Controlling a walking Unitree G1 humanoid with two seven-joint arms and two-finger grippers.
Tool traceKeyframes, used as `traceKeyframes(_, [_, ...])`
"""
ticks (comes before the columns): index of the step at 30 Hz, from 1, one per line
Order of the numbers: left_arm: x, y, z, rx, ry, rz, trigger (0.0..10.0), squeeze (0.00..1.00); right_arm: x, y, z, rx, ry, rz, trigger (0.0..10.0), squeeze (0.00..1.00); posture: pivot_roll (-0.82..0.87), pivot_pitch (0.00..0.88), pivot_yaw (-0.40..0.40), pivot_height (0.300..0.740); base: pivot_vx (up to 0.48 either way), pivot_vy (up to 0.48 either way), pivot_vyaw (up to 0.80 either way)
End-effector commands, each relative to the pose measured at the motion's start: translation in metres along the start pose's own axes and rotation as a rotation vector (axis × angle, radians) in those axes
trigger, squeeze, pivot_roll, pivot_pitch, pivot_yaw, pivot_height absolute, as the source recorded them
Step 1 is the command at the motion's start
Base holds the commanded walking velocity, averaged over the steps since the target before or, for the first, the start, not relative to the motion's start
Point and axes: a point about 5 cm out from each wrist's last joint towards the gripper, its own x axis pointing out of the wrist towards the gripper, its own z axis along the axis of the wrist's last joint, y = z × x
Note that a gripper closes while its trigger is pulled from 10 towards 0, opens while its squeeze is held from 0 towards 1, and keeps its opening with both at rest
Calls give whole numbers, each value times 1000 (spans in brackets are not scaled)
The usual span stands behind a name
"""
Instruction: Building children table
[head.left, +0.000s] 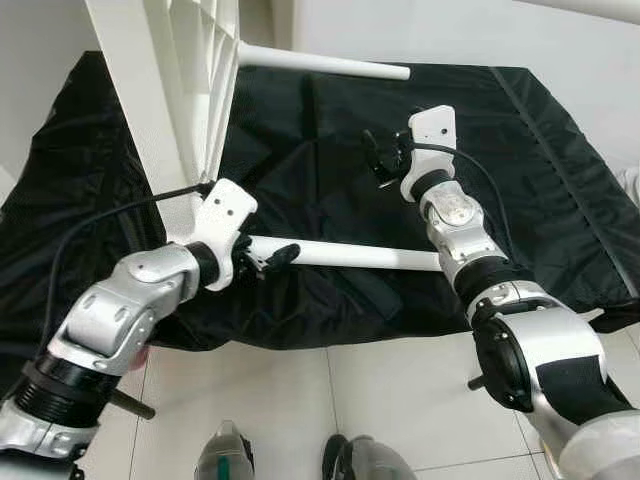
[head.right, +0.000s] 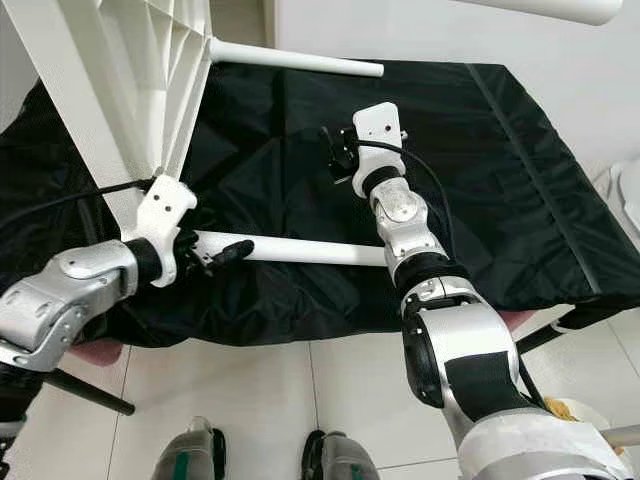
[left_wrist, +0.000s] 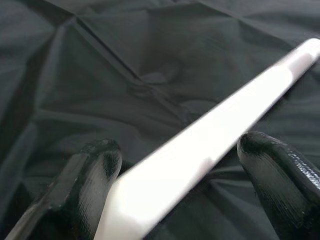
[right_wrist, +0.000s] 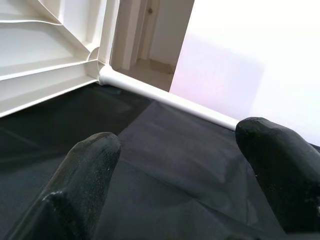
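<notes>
The white children's table (head.left: 170, 80) stands tipped on its side on a black cloth, ribbed underside facing right. Its near leg (head.left: 360, 255) juts out to the right, low over the cloth. My left gripper (head.left: 275, 257) is at that leg's base, and in the left wrist view the leg (left_wrist: 210, 145) runs between the two spread fingers (left_wrist: 95, 170) of the open gripper. A far leg (head.left: 320, 62) points right near the wall. My right gripper (head.left: 378, 160) hovers open over the cloth between the two legs, holding nothing, and looks toward the far leg (right_wrist: 170, 100).
The black cloth (head.left: 540, 170) covers a low wide surface that ends at white tile floor (head.left: 400, 400) close to my feet (head.left: 225, 455). A white wall runs behind. Another white leg (head.right: 540, 8) crosses the top right corner.
</notes>
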Motion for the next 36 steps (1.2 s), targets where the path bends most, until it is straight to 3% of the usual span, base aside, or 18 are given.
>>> traceKeyframes(1, [1, -5, -8, -16, 31, -37, 10000, 0, -2, 4, -2, -3, -8, 5, 10000, 0, 166, 91, -22, 740, 0, 0, 0])
traceKeyframes(8, [8, -12, -14, -144, 8, 102, 10000, 0, -3, 9, 1, -28, -52, -11, 10000, 0, 173, 95, -37, 740, 0, 0, 0])
traceKeyframes(11, [9, -14, -14, -158, 2, 122, 10000, 0, -4, 9, 2, -33, -58, -20, 10000, 0, 173, 94, -38, 740, 0, 0, 0])
traceKeyframes(17, [10, -20, -16, -269, -62, 197, 10000, 0, -17, 3, -3, -95, -103, -198, 10000, 0, 181, 91, -48, 740, 0, 0, 0])
traceKeyframes(21, [9, -19, -14, -323, -98, 223, 10000, 0, -25, 4, -8, -137, -116, -243, 10000, 0, 183, 92, -48, 740, 0, 0, 0])
traceKeyframes(22, [10, -18, -12, -368, -126, 252, 10000, 0, -36, 5, -14, -185, -124, -300, 10000, 0, 185, 90, -49, 740, 0, 0, 0])
traceKeyframes(25, [10, -18, -13, -378, -128, 265, 10000, 0, -42, 5, -17, -214, -128, -331, 10000, 0, 184, 90, -49, 740, 0, 0, 0])
traceKeyframes(29, [11, -15, -20, -409, -105, 312, 10000, 0, -60, -2, -7, -349, -214, -460, 10000, 0, 176, 88, -48, 740, 0, 0, 0])
traceKeyframes(36, [13, -15, -23, -441, -95, 338, 10000, 0, -67, -6, 5, -408, -287, -506, 10000, 0, 159, 87, -50, 740, 0, 0, 0])
